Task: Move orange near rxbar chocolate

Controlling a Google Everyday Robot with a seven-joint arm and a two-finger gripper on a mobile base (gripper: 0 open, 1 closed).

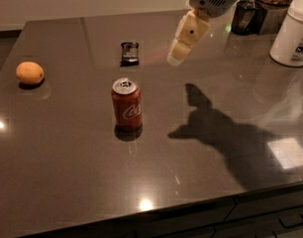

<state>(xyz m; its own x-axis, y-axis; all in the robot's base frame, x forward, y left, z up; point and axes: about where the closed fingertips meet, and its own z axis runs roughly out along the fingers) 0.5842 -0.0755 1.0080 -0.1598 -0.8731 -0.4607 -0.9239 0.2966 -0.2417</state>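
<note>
Orange [29,73] by table edge [5,63]; end effector [175,58] hovers near rxbar chocolate [129,53].
</note>
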